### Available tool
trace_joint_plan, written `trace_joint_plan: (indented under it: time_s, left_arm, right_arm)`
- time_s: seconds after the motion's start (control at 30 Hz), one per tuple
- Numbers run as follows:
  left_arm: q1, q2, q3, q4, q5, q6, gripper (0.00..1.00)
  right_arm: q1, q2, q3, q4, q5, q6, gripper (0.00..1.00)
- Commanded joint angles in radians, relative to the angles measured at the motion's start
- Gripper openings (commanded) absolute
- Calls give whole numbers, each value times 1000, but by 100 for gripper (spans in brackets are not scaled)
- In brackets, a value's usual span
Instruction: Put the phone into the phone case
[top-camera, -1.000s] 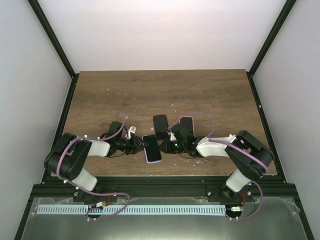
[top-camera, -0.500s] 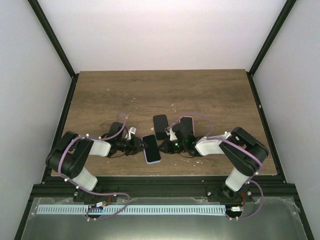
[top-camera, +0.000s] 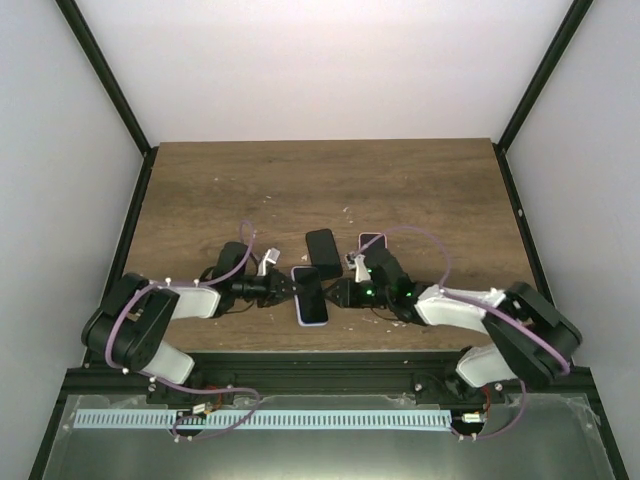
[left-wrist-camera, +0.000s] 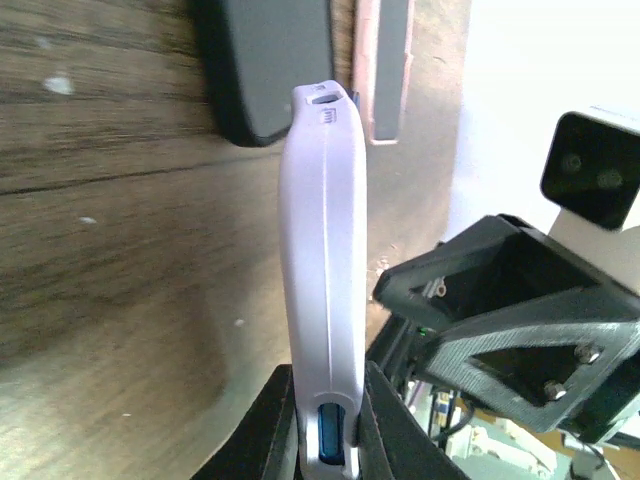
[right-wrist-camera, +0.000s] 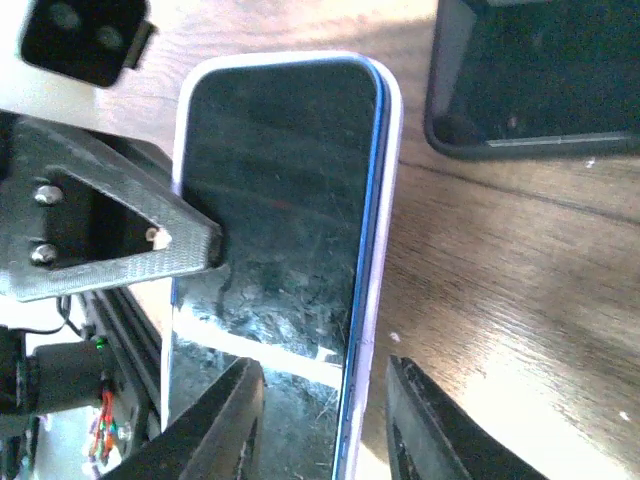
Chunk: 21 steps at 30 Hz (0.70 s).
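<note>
The phone (top-camera: 310, 297), dark screen with a blue rim, sits in a lavender case (right-wrist-camera: 384, 190) near the table's front middle. My left gripper (top-camera: 285, 288) is shut on the left side of the cased phone, which appears edge-on between its fingers in the left wrist view (left-wrist-camera: 325, 250). My right gripper (top-camera: 338, 293) is at the phone's right side. In the right wrist view the right gripper (right-wrist-camera: 322, 400) is open. One finger (right-wrist-camera: 225, 420) is over the screen (right-wrist-camera: 270, 200). The other finger (right-wrist-camera: 420, 420) stands over the wood, apart from the case edge.
A black phone-sized slab (top-camera: 322, 250) lies just behind the cased phone; it also shows in the right wrist view (right-wrist-camera: 535, 80). A pink-rimmed case or phone (top-camera: 372, 242) lies to its right. The table's front edge (top-camera: 320, 350) is close in front of both grippers.
The cased phone has shifted slightly right with my left gripper. My right arm has swung, its elbow now farther right, and its gripper still sits right of the phone.
</note>
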<state>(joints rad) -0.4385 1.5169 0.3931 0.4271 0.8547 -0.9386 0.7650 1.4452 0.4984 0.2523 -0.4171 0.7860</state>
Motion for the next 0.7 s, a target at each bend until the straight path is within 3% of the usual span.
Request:
trace_joint_plan:
  time_s: [0.0, 0.17, 0.33, 0.5, 0.67]
  left_arm:
    - [-5, -73, -8, 109, 101, -6, 6]
    - [-5, -179, -17, 140, 162, -42, 6]
    - [-6, -304, 2, 102, 230, -47, 6]
    - [-6, -402, 26, 74, 303, -44, 6]
    - [-6, -451, 30, 77, 357, -48, 6]
  right_arm:
    - [-49, -147, -53, 10, -38, 8, 43]
    - [-78, -316, -106, 40, -107, 70, 74]
    - [-82, -417, -104, 79, -176, 116, 98]
    - [-84, -437, -89, 184, -272, 174, 98]
    - [-85, -435, -67, 292, -332, 247, 84]
